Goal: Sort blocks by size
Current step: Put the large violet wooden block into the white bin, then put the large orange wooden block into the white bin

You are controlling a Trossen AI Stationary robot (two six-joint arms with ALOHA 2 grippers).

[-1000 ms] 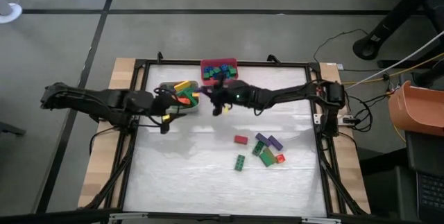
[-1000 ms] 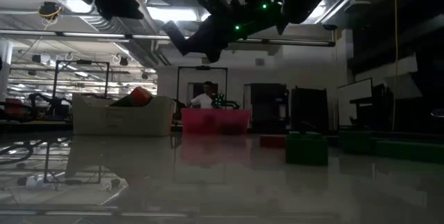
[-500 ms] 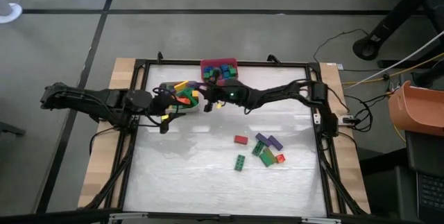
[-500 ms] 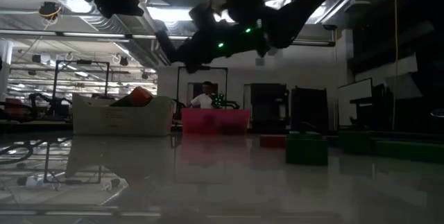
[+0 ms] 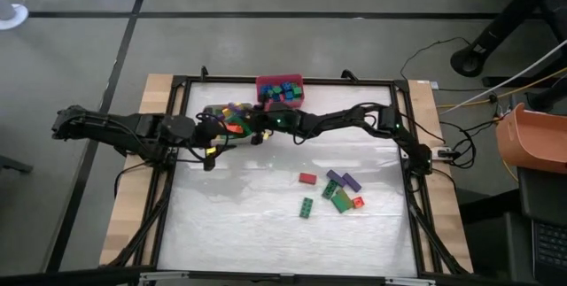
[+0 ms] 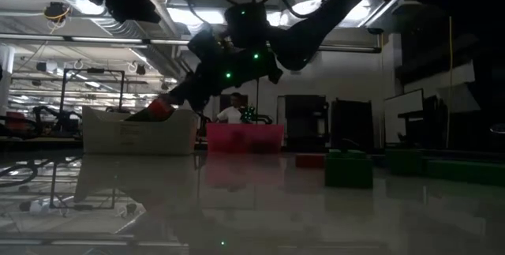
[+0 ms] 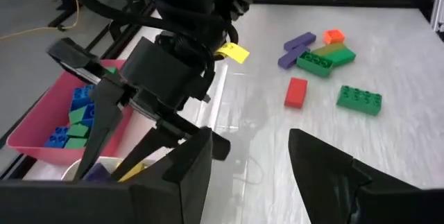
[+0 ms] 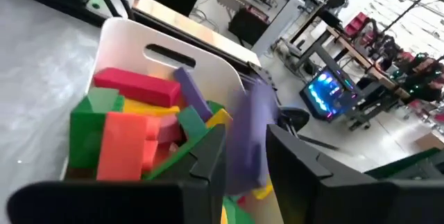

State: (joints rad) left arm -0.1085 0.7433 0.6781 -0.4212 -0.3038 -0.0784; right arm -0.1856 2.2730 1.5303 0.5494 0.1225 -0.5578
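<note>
Over the counter [image 5: 266, 233], seen from above, the right claw [image 5: 257, 132] has swung away from the red bin [image 5: 264, 81] at the far edge and now hangs above the white bin [image 5: 210, 112]. I judge that a long piece is about to join its pile. The left claw [image 5: 210, 144] waits just beside that bin. Two bins stand here, and seven loose blocks lie well apart from them: one red block [image 5: 307, 178], one long green block [image 5: 306, 207], and a cluster of two purple, two green and one orange. At counter height, the right claw [image 6: 175, 95] has come down from high in the room to just above the white bin [image 6: 138, 133], with the red bin [image 6: 245, 138] beside it and a green block [image 6: 349, 168] nearer the camera. From the left wrist, the left claw [image 7: 250, 175] stands partly open and empty, and the same seven loose blocks show beyond it. From the right wrist, a purple block [image 8: 250, 130] sits in the mouth of the right claw [image 8: 243, 156], directly over the white bin [image 8: 125, 37], which is heaped with red, green, yellow and purple bars. The block is smeared, and I cannot tell whether the claw grips it or has let go.
</note>
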